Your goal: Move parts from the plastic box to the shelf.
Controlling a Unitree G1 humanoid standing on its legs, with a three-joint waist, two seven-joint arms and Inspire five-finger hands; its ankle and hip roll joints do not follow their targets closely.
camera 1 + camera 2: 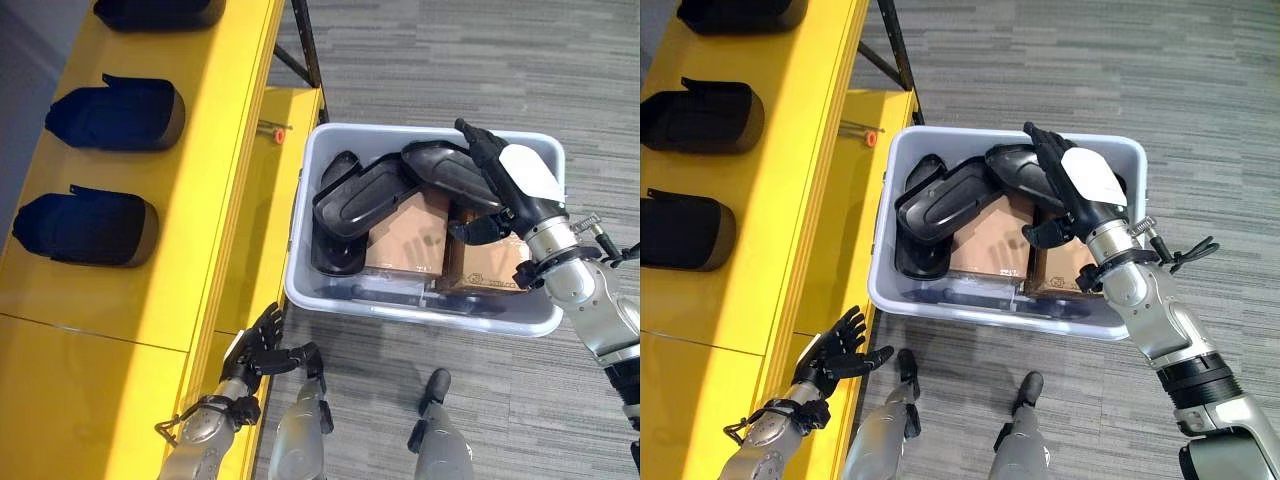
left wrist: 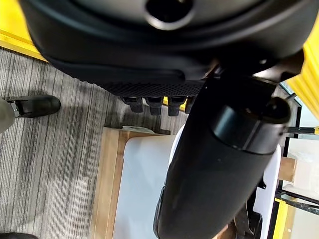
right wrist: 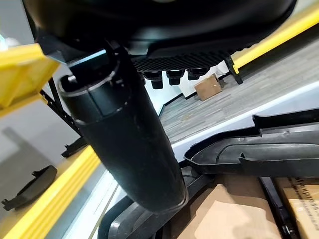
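My right hand (image 1: pixel 1080 190) hovers fingers straight above the top black part (image 1: pixel 1025 170) in the box (image 1: pixel 940 300), gripping nothing; it looks stiff, light, slick; I'd grip its rim; left hand (image 1: pixel 835 355) open, idle

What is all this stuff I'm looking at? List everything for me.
plastic box: one, pale grey, on a brown support beside the shelf.
black parts in the box: about three, black, piled in the box on the cardboard.
cardboard boxes: two, brown, in the bottom of the plastic box.
shelf: one, yellow, on the robot's left.
black parts on the shelf: three, black, in a row on the top level.
small orange-tipped piece: one, on the lower shelf level.
floor: grey carpet.
right hand: fingers straight, hovering above the top part in the box.
left hand: open, by the shelf edge, holding nothing.
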